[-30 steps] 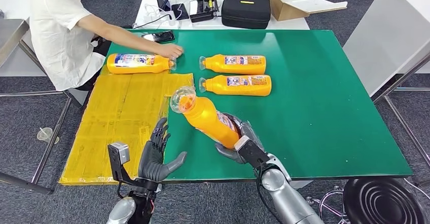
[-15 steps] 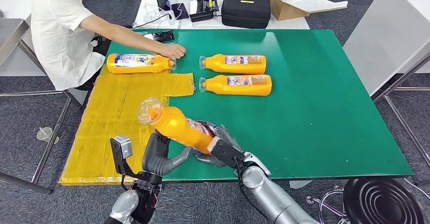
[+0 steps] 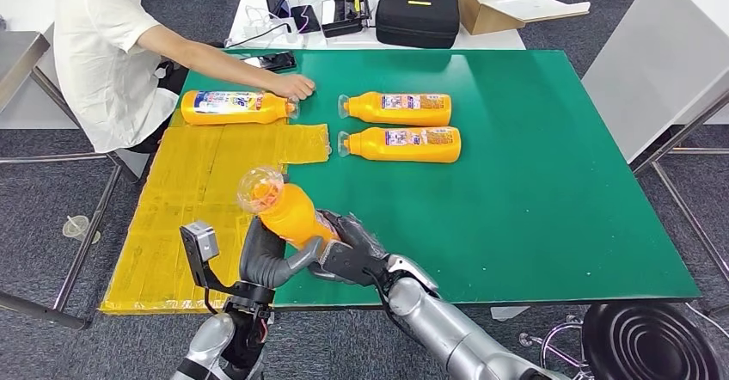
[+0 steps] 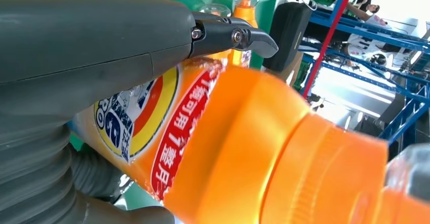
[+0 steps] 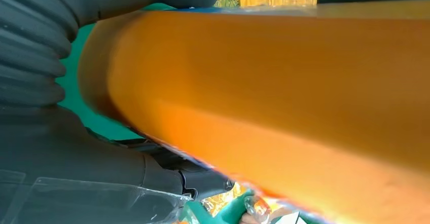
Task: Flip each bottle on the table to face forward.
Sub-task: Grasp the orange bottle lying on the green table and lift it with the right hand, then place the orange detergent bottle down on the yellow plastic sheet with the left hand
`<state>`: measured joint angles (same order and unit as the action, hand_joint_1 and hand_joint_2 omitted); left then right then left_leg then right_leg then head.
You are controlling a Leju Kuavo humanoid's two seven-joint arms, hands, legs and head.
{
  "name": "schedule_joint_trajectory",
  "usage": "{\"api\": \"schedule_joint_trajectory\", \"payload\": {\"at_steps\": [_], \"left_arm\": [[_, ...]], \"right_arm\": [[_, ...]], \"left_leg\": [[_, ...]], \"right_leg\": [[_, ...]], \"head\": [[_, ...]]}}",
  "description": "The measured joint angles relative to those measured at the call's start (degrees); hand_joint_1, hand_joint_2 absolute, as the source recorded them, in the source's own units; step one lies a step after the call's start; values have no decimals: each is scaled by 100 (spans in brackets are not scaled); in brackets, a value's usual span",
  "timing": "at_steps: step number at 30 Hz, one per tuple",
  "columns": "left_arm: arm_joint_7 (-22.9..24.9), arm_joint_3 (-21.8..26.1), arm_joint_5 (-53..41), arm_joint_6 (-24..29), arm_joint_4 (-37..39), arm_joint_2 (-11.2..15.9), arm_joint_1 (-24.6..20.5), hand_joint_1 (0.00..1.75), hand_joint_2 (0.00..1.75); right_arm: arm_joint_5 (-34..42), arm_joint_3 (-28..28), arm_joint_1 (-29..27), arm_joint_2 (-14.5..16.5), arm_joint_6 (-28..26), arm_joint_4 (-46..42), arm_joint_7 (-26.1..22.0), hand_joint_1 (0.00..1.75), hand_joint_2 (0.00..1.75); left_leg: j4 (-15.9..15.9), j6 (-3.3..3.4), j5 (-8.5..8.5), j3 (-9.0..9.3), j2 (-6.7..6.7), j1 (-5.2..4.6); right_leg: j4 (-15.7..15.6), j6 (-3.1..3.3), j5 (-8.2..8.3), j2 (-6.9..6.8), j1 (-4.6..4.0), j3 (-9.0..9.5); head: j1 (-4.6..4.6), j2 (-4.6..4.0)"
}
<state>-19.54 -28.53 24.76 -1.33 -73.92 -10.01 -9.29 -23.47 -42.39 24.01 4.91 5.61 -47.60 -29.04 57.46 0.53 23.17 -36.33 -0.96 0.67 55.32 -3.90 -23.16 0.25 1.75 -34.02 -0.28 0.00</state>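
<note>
Since a second ago the held orange bottle (image 3: 288,211) has swung left and tipped more upright, and the left hand (image 3: 268,258) has closed onto it. The right hand (image 3: 351,254) grips its base above the tabletop's (image 3: 533,182) near edge. Looks smooth, rigid, probably slippery; best grabbed mid-body. Label's red Chinese text is readable.
</note>
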Motion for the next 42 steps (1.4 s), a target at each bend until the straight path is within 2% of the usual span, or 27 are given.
{"api": "schedule_joint_trajectory", "payload": {"at_steps": [1,5,8,12,19,31,35,39,41,42], "left_arm": [[-3,-1,3,-2,0,0,-1,1,175],[42,17,203,-40,0,-4,-6,175,175],[124,61,420,-101,2,-5,-7,175,175],[-15,71,271,1,2,-7,-11,175,175],[-312,20,-401,690,2,-37,-107,175,175],[-341,-5,-486,775,3,-37,-173,175,175],[-341,-3,-496,780,2,-37,-193,175,175],[-367,3,-661,910,-1,-31,-219,175,175],[-464,7,-1114,1361,-1,-5,-250,175,175],[-519,16,-1548,1752,-1,24,-269,175,175]], "right_arm": [[-1,-22,13,7,-11,28,2,175,175],[-33,-114,76,26,-51,120,16,175,175],[-63,-195,130,30,-114,176,35,175,175],[-19,-245,159,58,-200,215,41,0,175],[167,-303,129,115,-363,242,66,0,175],[202,-298,101,174,-410,244,74,0,175],[271,-291,78,213,-571,244,84,0,0],[315,-228,10,264,-878,244,83,0,0],[172,-162,-52,270,-1378,247,147,0,0],[-13,-115,-96,263,-1805,252,261,0,0]], "left_leg": [[0,0,0,0,0,0],[0,0,0,0,0,0],[0,0,0,0,1,0],[0,0,0,0,1,0],[0,0,0,0,1,0],[0,0,0,0,1,0],[0,0,0,0,0,0],[0,0,0,0,1,0],[0,0,0,-1,0,0],[0,0,0,-1,-1,0]], "right_leg": [[0,0,0,0,0,0],[0,0,0,0,0,0],[0,0,0,0,0,-1],[0,0,0,0,0,-2],[0,0,0,0,0,-2],[0,0,0,0,0,-2],[0,0,0,0,0,-2],[0,0,0,0,0,-2],[0,0,0,0,0,-2],[0,0,0,-1,0,-2]], "head": [[0,0],[0,0],[-1,0],[0,0],[0,0],[0,0],[0,0],[-1,0],[-1,0],[0,0]]}}
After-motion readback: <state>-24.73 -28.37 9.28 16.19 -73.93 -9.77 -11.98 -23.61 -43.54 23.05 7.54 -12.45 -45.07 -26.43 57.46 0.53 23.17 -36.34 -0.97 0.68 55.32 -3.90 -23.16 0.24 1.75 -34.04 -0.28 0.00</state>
